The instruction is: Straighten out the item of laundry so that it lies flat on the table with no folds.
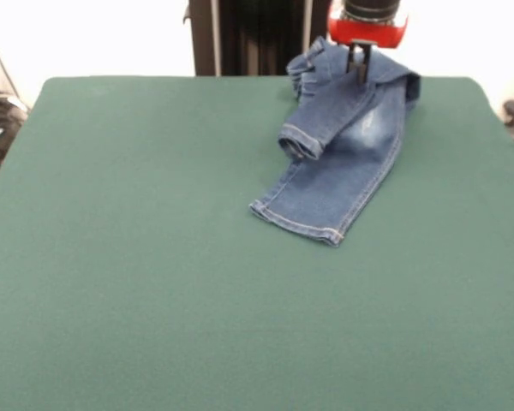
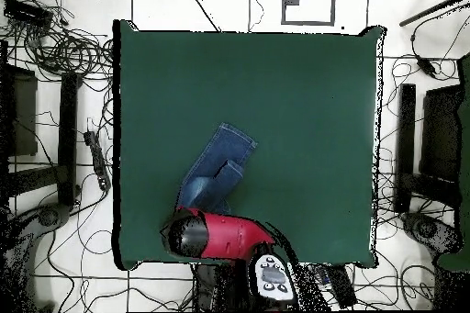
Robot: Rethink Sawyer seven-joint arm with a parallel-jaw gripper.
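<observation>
Your gripper (image 1: pixel 358 68) comes down from the red wrist at the table's far edge with its dark fingers pressed into the bunched waistband of the jeans (image 1: pixel 347 150); you cannot tell whether they pinch the denim. One leg runs flat toward you, the other is folded across it, on the dark green felt table (image 1: pixel 154 257). No writing is readable.

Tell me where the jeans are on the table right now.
In the front view the jeans lie at the table's far right, under the tool, near the robot's edge.
</observation>
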